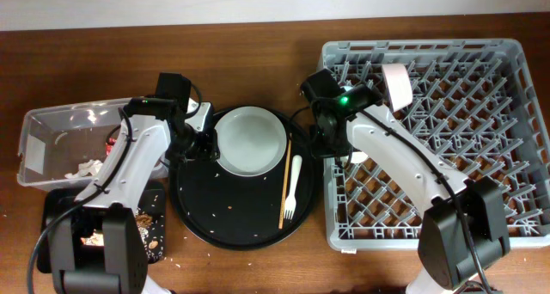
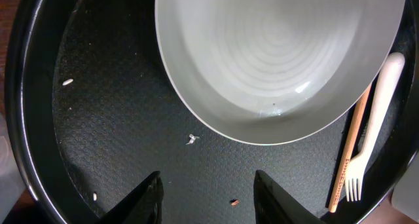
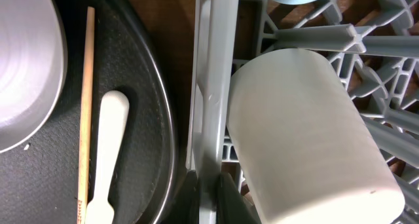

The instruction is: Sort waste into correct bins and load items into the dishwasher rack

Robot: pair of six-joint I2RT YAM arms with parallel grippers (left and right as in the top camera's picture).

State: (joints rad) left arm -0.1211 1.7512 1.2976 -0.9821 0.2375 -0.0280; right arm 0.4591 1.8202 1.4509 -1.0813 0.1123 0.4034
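Plate (image 1: pixel 250 139), fork (image 1: pixel 293 186) and chopstick (image 1: pixel 285 184), one apiece, on round black tray (image 1: pixel 215 201).

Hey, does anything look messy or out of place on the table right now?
Yes. Small food bits are scattered over the round black tray beside the plate. In the rack, the cream cup stands upside down next to the wall.

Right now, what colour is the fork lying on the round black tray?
The fork is plain white, with no pattern. It shows best in the left wrist view.
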